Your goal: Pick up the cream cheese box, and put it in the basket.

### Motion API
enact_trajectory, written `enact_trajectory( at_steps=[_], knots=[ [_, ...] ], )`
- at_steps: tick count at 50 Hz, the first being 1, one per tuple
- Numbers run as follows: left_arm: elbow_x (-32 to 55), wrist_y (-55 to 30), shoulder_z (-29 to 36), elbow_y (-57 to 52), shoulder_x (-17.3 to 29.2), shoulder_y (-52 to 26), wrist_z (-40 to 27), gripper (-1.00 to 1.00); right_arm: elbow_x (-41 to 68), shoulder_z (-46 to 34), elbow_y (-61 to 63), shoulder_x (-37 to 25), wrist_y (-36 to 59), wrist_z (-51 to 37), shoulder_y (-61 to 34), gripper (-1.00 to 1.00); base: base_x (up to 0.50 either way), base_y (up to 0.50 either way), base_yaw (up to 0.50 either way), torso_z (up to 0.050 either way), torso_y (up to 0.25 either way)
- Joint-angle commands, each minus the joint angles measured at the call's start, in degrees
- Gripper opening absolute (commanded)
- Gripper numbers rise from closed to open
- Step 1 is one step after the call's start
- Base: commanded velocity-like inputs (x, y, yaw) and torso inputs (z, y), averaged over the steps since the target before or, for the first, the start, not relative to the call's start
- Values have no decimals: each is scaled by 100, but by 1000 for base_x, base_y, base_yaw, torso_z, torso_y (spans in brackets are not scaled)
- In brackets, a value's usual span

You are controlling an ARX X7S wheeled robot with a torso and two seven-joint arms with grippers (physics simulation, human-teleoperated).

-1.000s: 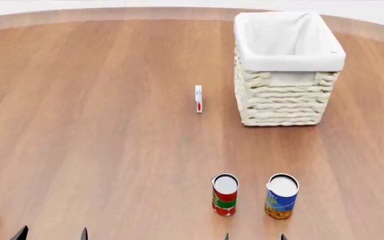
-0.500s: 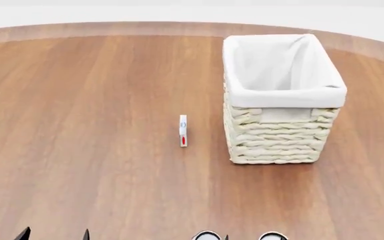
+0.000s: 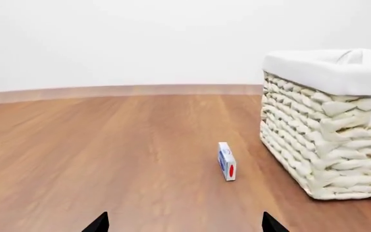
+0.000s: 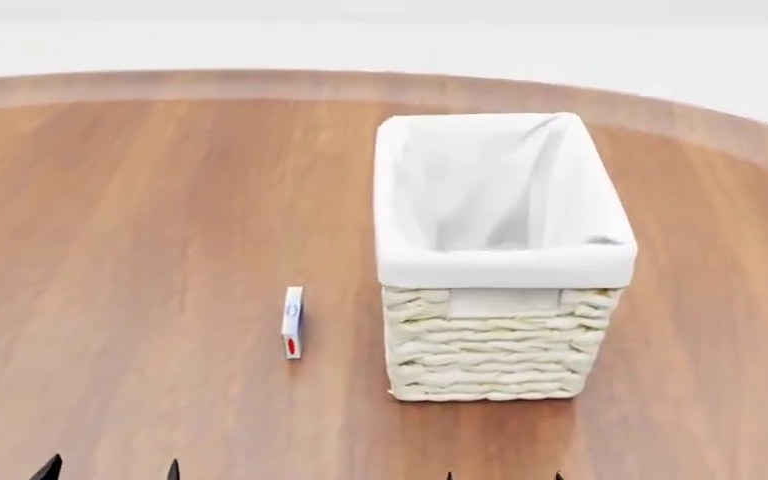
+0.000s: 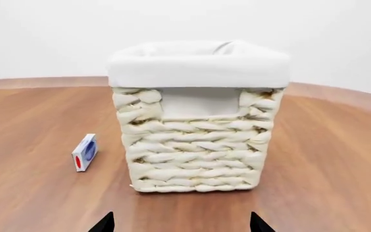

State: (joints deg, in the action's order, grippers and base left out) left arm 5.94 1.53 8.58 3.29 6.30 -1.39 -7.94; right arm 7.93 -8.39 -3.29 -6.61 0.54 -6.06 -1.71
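Observation:
The cream cheese box is a small thin white carton with blue and red marks, standing on edge on the wooden table, just left of the basket. The basket is tall cream wicker with a white cloth lining, and looks empty. The box also shows in the left wrist view and the right wrist view, with the basket beside it. My left gripper and right gripper show only black fingertips at the bottom edge. Both are open and empty, well short of the box.
The round wooden table curves away behind the basket, its far edge against a white background. No cans show in the current views.
The head view has moved forward: the basket and box have slid down and left in it, and the two cans have dropped out of view below. The grippers stay open.

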Motion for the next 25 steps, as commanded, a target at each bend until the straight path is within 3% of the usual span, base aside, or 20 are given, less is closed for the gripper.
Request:
enact_trajectory(
  at_steps=[1,25],
  knots=[
    [43,-10,74,-7,54,-20,-76,100,23,-90,38,-54,2,-66,10,100,242,-145,0,0,0],
    [147,-7,152,-70,158,-17,-193,100,120,-195,123,-146,20,-179,8,100,244,-148,0,0,0]
  ],
)
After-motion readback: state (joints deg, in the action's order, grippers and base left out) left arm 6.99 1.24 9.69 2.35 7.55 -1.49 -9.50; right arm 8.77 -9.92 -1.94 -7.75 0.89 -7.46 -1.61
